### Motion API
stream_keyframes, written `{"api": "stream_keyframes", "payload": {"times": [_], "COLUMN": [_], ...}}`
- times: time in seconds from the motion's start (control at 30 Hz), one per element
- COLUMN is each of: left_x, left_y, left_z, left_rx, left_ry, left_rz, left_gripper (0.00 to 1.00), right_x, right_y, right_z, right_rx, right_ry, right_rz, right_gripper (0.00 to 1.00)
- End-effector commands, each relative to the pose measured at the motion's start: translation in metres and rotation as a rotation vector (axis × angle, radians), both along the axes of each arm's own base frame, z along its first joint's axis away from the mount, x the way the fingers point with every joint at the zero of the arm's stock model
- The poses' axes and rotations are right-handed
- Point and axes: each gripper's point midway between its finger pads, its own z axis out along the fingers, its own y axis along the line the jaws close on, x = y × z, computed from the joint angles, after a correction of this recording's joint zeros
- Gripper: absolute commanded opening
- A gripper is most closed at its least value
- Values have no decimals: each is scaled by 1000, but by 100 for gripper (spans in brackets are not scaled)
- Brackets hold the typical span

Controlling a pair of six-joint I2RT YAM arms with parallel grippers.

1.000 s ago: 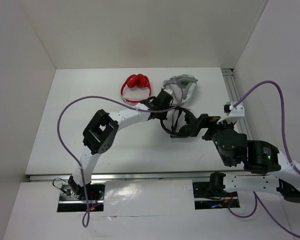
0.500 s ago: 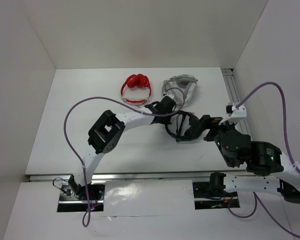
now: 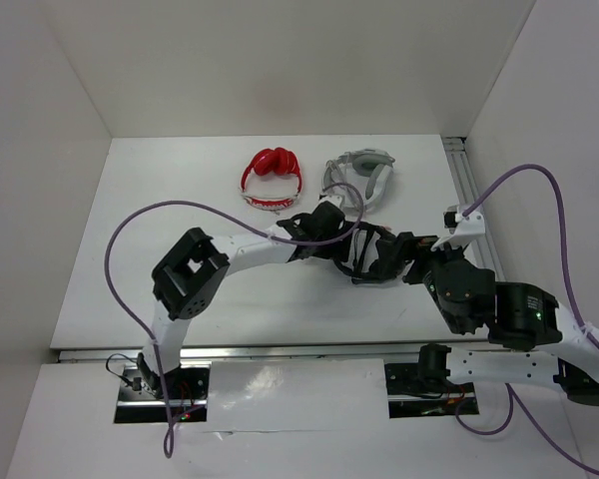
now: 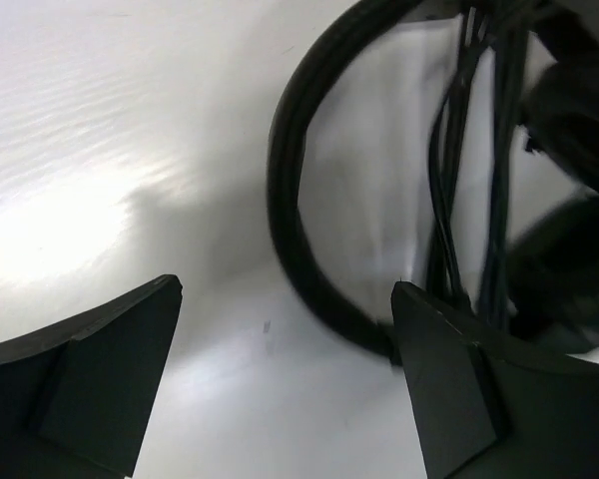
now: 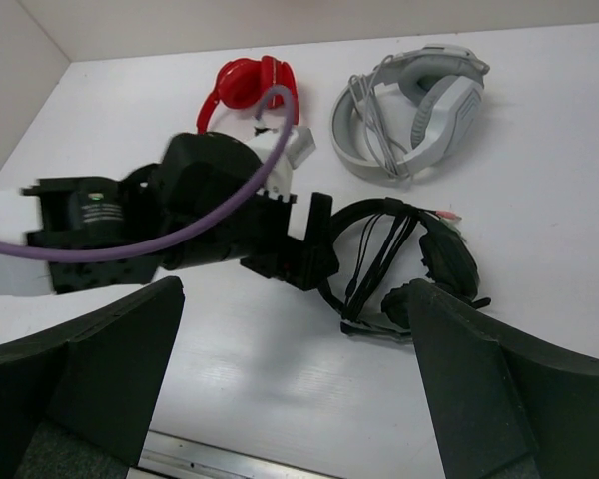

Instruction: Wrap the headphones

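Flat on the white counter (image 3: 280, 309), just right of centre in the overhead frame: the headphones (image 5: 447, 261), hemmed in by two arms. Pressed in from the left, the left gripper (image 4: 285, 291), jaws spread and holding nothing, straddling the lower curve of the thin headband (image 4: 285, 190) in its own wrist view. One fingertip (image 4: 419, 319) right at the band's edge, contact impossible to confirm. Set back toward the lower right of the overhead frame, the right gripper (image 5: 295, 291), likewise splayed wide and empty, looking down on the whole set. Clearly the nearer of the two: the left. From it, reading rightward in the right wrist view: headband first, then cable (image 5: 377, 254), then the earcups (image 5: 411, 305). Long axis running left to right there, band arc at the left, cups bunched at the lower right. All black, band slim, cups padded, several cable strands already drawn top to bottom across the open loop, a pale tip, perhaps the plug, poking out at the upper right. Judged part-way wrapped, with any next pass hanging on the left gripper's line across the band. At the top of the frame, well apart from the work, red headphones (image 5: 245, 80) and grey-white headphones (image 5: 414, 100), lying side by side.
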Motion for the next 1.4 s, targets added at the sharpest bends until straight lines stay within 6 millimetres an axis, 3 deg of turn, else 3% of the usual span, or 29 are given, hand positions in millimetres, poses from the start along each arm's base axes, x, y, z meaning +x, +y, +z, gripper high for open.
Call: {"api": "stream_keyframes", "payload": {"times": [0.0,0.03,0.1,0.13,0.17,0.2,0.23,0.27,0.3,0.37,0.4,0.5,0.53,0.57,0.6,0.67,0.73,0.9,1.17,1.37], "left_x": [0,-6,-13,-23,-25,-41,-50,-65,-75,-105,-123,-159,-172,-180,-192,-207,-220,-235,-244,-241], "left_y": [8,11,39,51,68,80,92,114,128,154,177,216,238,251,268,293,313,335,342,335], "left_z": [106,122,143,173,189,192,202,223,230,235,248,242,259,259,248,250,235,212,222,218], "left_rx": [-122,-128,-86,-114,-98,-69,-68,-100,-104,-106,-174,-200,-281,-293,-253,-290,-251,-224,-336,-288], "left_ry": [-184,-211,-246,-279,-321,-313,-324,-349,-362,-352,-362,-328,-342,-336,-303,-294,-252,-208,-232,-216], "left_rz": [64,72,172,204,268,282,302,331,349,341,350,327,347,357,350,371,394,415,387,385], "left_gripper": [100,100,100,100,100,100,100,100,100,100,100,100,100,100,100,100,100,100,100,100], "right_x": [1,2,0,-1,0,-2,-3,-4,-6,-10,-12,-18,-21,-22,-23,-24,-28,-33,-40,-41], "right_y": [8,9,15,15,16,16,15,15,13,10,11,13,14,9,4,-3,-10,-18,-37,-46], "right_z": [3,4,3,5,2,6,-2,-3,3,-4,-3,-1,-5,-2,-4,-2,-4,-7,-5,-4], "right_rx": [18,28,20,30,8,25,-30,-8,1,-43,-43,-38,-43,-32,-37,-25,-19,-6,19,29], "right_ry": [-4,-7,-1,0,6,11,37,61,77,114,122,132,139,129,136,131,133,141,136,133], "right_rz": [10,10,31,40,40,49,45,32,35,40,54,130,154,158,157,148,161,179,182,170], "right_gripper": [100,100,100,100,100,100,100,100,100,100,100,100,100,100,100,100,100,100,100,100]}}
